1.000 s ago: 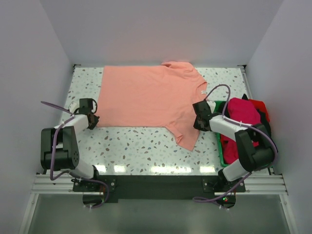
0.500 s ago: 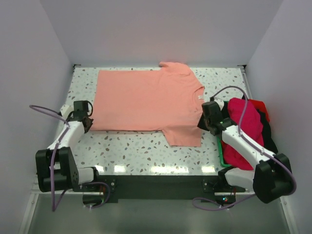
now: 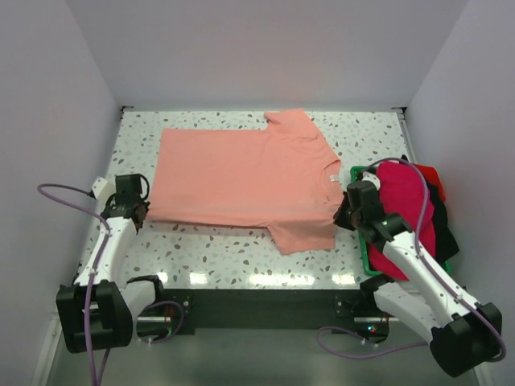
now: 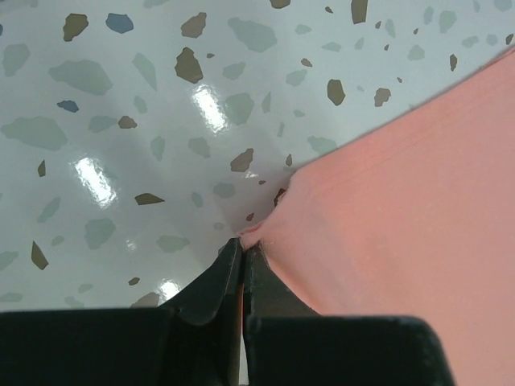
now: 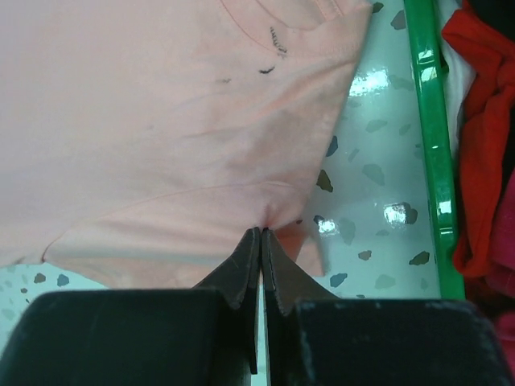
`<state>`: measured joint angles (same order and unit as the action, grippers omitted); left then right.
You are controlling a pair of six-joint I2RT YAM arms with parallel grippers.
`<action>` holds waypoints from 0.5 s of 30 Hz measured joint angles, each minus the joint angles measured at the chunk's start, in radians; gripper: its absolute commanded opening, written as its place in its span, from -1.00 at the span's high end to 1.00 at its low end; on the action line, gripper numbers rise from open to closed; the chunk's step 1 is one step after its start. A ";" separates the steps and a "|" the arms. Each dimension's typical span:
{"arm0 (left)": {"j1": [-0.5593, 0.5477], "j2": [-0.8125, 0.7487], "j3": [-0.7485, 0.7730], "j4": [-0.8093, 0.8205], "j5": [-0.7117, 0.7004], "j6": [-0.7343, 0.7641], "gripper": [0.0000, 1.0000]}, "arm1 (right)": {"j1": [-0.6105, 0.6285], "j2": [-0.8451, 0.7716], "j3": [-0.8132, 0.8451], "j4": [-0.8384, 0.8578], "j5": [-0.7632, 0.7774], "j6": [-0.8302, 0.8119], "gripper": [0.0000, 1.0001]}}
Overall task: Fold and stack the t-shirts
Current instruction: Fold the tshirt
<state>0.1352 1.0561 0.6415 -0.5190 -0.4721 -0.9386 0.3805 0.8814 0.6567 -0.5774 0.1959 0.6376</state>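
Can see pink t-shirt [image 3: 241, 173] spread flat, mid of top view, neck to the right, on speckled worktop [image 3: 241, 249]. No fold in it yet. Pinched at lower left corner by left tool [image 4: 241, 249], shut tight on the hem w/ cloth bunched at the tips. Pinched at lower right, near the sleeve, by right tool [image 5: 261, 235], also shut on the cloth. Held up at both ends, a little off the worktop.

Off at the right edge: other t-shirts [image 3: 402, 201], magenta, red & black, heaped in green tray [image 5: 426, 121], not folded.

So prob. only at the start: 1st shirt laid out, ready for a fold. Left to do: fold it, same for the rest, then stack. No stack anywhere yet.
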 measured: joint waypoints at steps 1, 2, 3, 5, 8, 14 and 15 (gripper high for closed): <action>0.000 0.001 0.000 0.008 0.006 0.008 1.00 | 0.000 0.017 0.010 -0.006 -0.003 -0.003 1.00; 0.000 0.008 0.000 0.017 0.014 0.014 1.00 | 0.000 0.046 0.030 -0.014 -0.003 -0.008 1.00; 0.000 0.017 0.000 0.026 0.021 0.017 1.00 | 0.000 0.081 0.051 -0.015 -0.003 -0.013 1.00; 0.001 0.069 0.011 0.046 0.040 0.026 1.00 | 0.000 0.185 0.121 -0.013 -0.002 -0.031 1.00; 0.001 0.191 0.062 0.068 0.074 0.039 1.00 | 0.000 0.352 0.249 -0.013 0.007 -0.058 1.00; -0.001 0.404 0.243 0.092 0.117 0.042 1.00 | 0.000 0.619 0.478 -0.002 0.034 -0.106 1.00; -0.002 0.427 0.270 0.095 0.121 0.042 1.00 | 0.000 0.647 0.502 -0.001 0.037 -0.111 1.00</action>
<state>0.1333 1.4834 0.9115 -0.4244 -0.3511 -0.8967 0.3805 1.5280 1.1587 -0.5785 0.2329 0.5270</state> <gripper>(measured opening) 0.029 0.011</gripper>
